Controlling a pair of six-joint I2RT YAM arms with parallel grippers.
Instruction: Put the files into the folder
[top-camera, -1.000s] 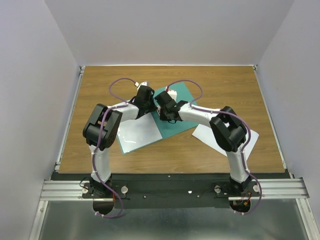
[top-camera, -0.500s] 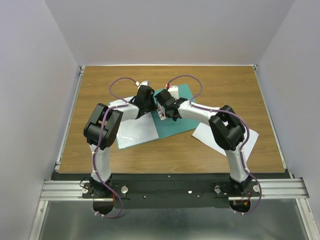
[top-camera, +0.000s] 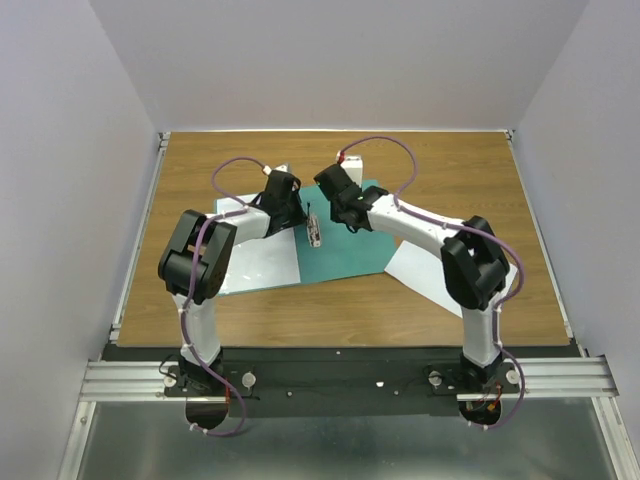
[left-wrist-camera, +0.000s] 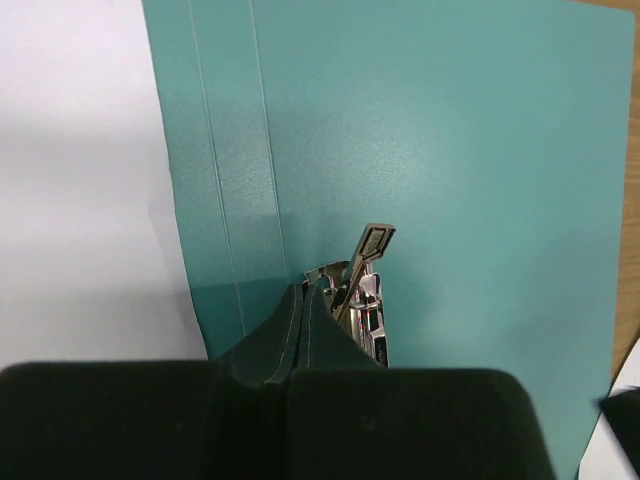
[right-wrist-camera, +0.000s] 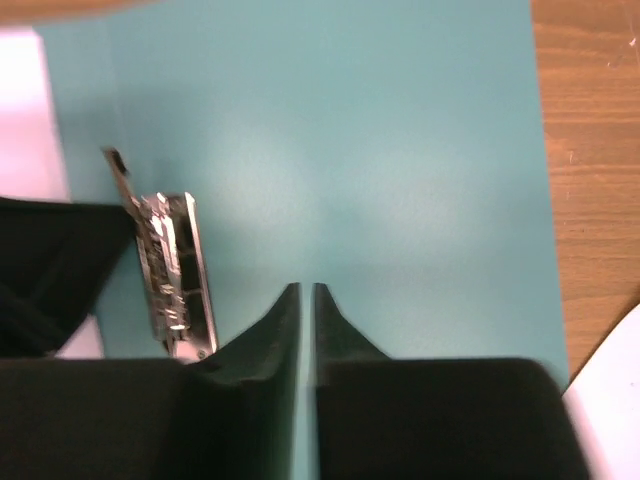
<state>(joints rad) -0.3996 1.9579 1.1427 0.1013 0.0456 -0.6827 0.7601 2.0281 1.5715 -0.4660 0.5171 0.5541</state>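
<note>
The folder (top-camera: 350, 250) lies open on the counter (top-camera: 450, 165), with the white left sheet (top-camera: 250, 265) on its left half and the right sheet (top-camera: 415, 265) to its right. The left gripper (left-wrist-camera: 307, 290) is closed beside the metal clip (left-wrist-camera: 364, 305); the right gripper (right-wrist-camera: 306, 290), slightly apart, is over the folder.

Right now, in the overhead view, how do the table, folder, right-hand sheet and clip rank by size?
1. table, by far the largest
2. folder, lying open
3. right-hand sheet, partly hidden under the right arm, so only probably smaller than the folder
4. clip, smallest
</note>
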